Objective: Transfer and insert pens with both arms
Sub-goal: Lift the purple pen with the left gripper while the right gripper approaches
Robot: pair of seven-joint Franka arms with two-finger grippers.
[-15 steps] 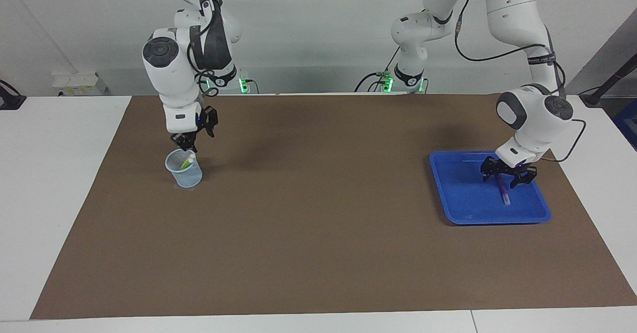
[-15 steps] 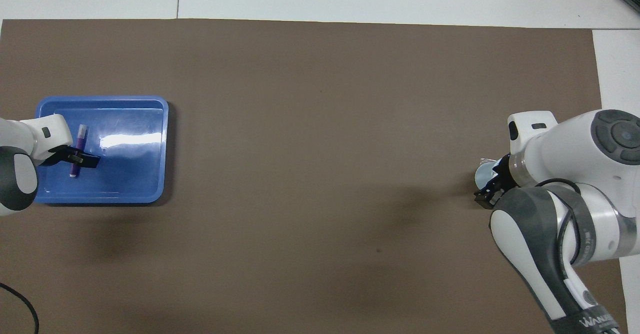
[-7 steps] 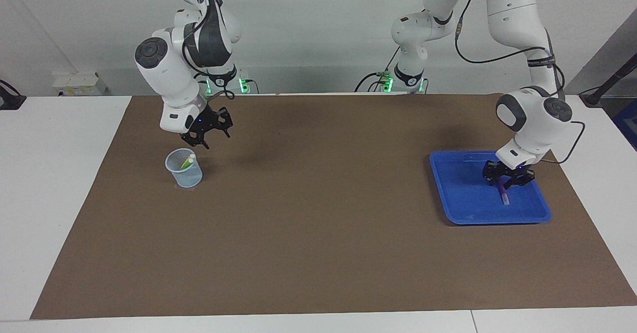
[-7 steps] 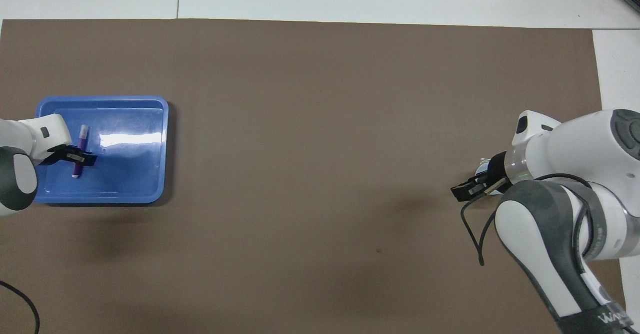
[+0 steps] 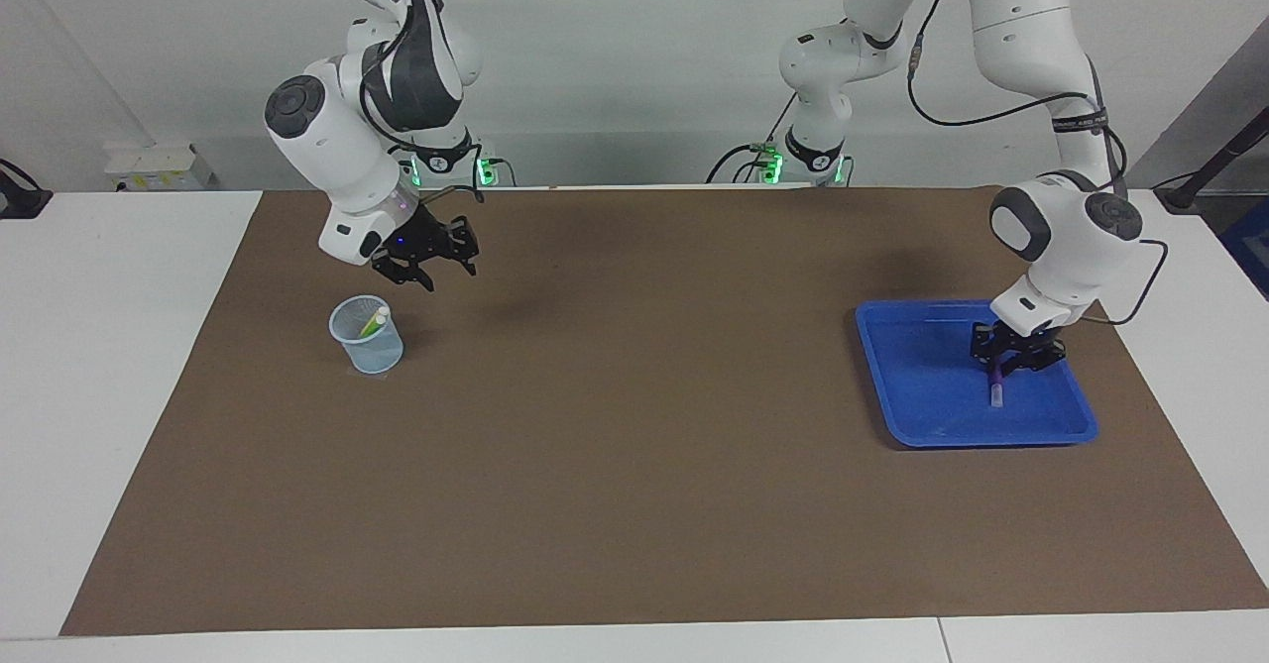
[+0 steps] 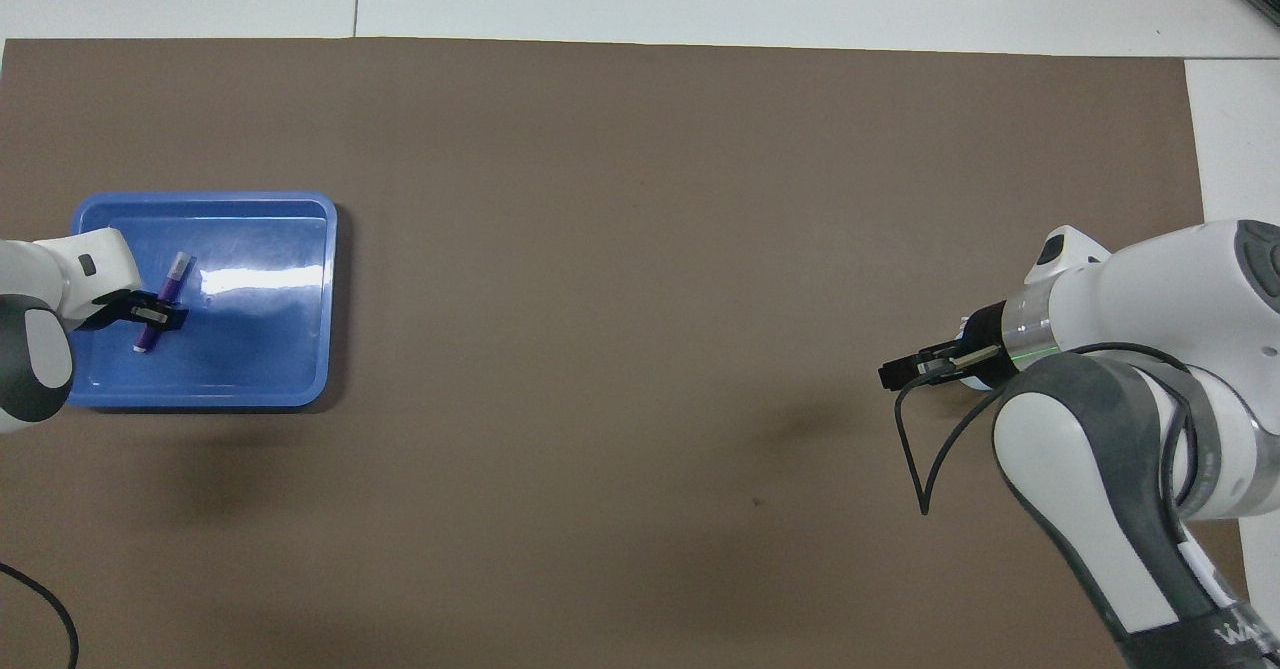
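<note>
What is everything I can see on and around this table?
Brown mat: one, brown, covers most of the white table.
Tray: one, blue, on the mat at the left arm's end.
Purple pen: one, purple with a whitish cap, in the tray, gripped.
Cup: one, clear bluish, on the mat at the right arm's end.
Pens in the cup: green and yellow with whitish caps, leaning inside; count unclear.
Small arms: two, white with green lights, at the table's robot edge.
Left gripper: one, black, shut on the purple pen in the tray.
Right gripper: one, black, empty, raised beside the cup.
</note>
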